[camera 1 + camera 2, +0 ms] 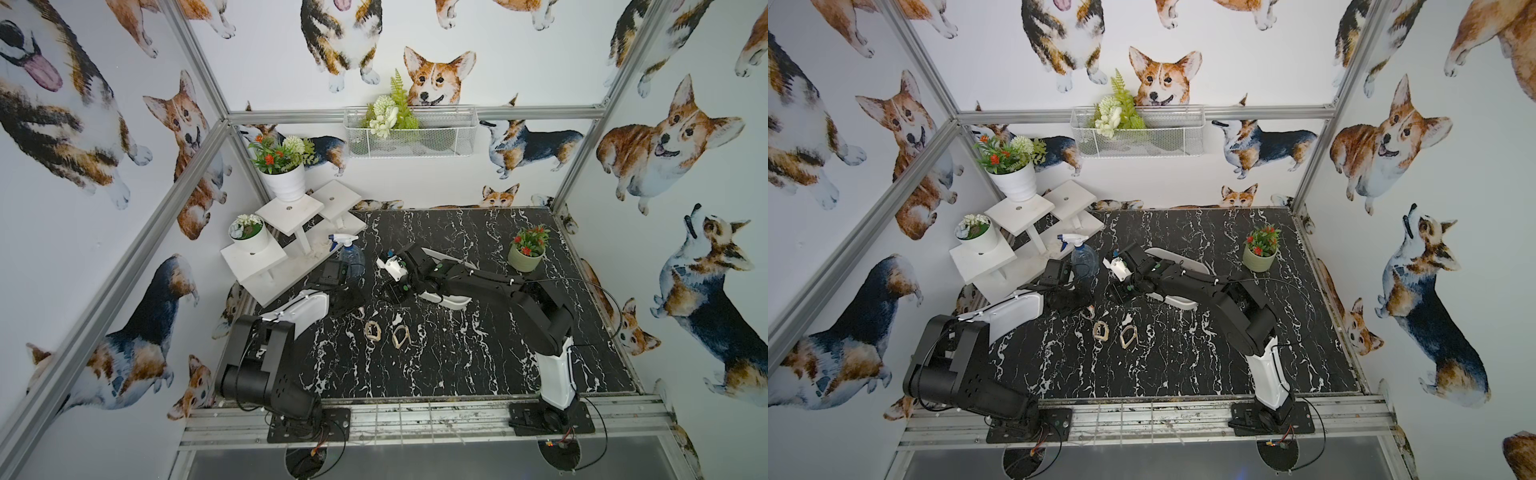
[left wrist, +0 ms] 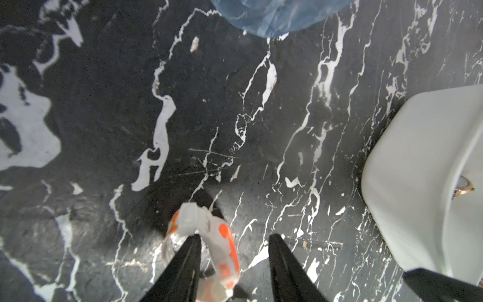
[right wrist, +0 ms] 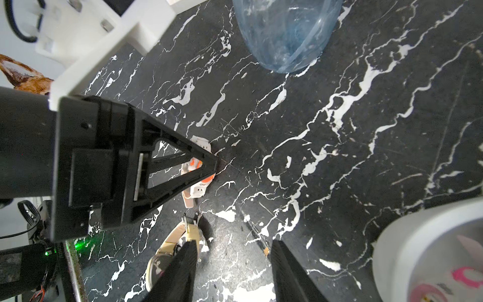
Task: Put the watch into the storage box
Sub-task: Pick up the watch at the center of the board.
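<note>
A white watch with orange marks lies on the black marble table, seen too in a top view. My left gripper stands over it, open. The strap rests against one finger; the other finger is apart from it. Two beige watches lie nearer the front. My right gripper is open and holds nothing, with a beige watch just outside one finger. The white storage box sits under the right arm and has a gold-rimmed watch inside.
A blue spray bottle stands just behind both grippers. A white stepped stand with potted plants fills the back left. A green pot with red flowers sits at the back right. A wire basket hangs on the rear wall.
</note>
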You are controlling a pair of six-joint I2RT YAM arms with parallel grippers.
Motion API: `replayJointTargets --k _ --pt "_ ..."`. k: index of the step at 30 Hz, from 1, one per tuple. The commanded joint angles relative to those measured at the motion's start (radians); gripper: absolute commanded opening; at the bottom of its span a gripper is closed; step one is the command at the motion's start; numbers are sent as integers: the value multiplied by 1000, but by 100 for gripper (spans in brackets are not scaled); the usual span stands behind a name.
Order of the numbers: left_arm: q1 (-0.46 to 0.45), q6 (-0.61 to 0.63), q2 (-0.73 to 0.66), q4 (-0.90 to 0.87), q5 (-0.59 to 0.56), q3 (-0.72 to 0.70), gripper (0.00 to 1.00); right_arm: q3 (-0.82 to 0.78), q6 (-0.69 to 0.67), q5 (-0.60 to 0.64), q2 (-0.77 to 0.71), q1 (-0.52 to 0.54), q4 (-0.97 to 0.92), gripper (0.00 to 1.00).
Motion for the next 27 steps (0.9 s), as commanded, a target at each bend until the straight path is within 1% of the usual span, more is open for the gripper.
replayJointTargets --k 1,3,6,7,9,14,17,21,24,25,27 --pt "2 7 13 15 1 -5 43 -3 6 -13 2 3 12 52" --pt "3 9 24 16 7 -2 38 -8 7 -13 -2 3 15 52" --pt "2 11 32 18 15 -1 26 -20 7 -10 -11 2 20 52" --pt "2 11 30 18 15 -1 21 -23 8 -9 -12 2 21 52" --pt "2 12 25 16 12 -1 15 -28 8 -7 -18 2 22 52" --pt "2 19 -6 0 1 5 12 -45 10 -2 -46 3 29 52" --pt "1 32 -18 -4 -2 9 11 -72 33 -6 -96 3 52 52" --pt "-5 58 -41 40 45 8 12 -127 51 3 -183 0 83 53" --pt "-30 80 -37 5 61 63 13 -180 62 19 -252 -16 95 53" --pt "-40 80 -33 1 73 113 14 -205 71 17 -278 -30 108 53" --pt "-71 78 -26 5 84 153 14 -258 102 4 -323 -63 134 53"
